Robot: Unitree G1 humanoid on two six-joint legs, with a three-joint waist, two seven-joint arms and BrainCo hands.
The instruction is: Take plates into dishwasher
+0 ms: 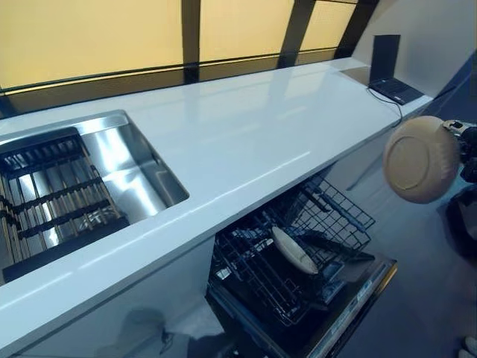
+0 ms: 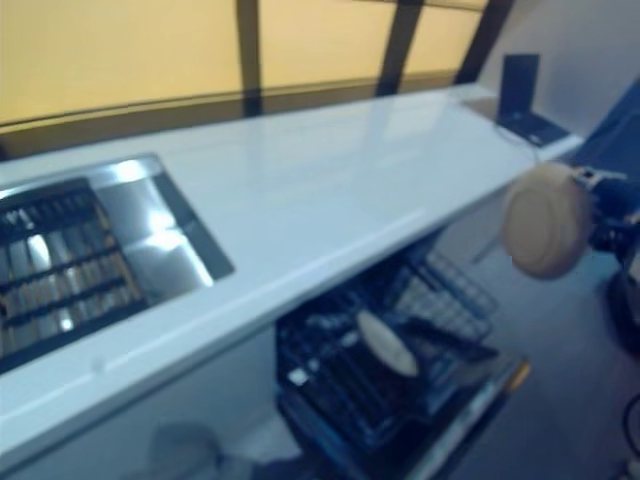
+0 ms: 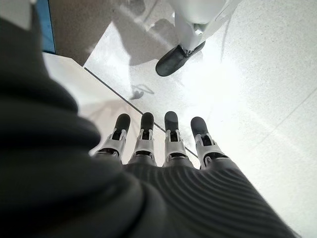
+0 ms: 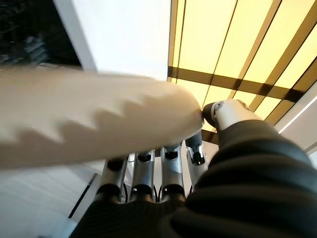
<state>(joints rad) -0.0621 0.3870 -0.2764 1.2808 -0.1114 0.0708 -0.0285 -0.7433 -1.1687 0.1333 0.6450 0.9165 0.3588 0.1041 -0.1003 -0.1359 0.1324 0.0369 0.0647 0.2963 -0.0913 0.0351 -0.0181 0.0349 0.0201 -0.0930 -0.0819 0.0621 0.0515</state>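
right now our right hand [image 4: 163, 173] pinches the tan plate [image 1: 421, 159] by its rim, well right of the dishwasher rack [image 1: 298, 253]. left hand [image 3: 158, 148] hangs relaxed, empty. we'd lower it edge-first beside the racked plate [image 1: 293, 249].

Rack [image 1: 298, 246] mostly free; one plate [image 1: 293, 250] seemingly stands mid-rack.
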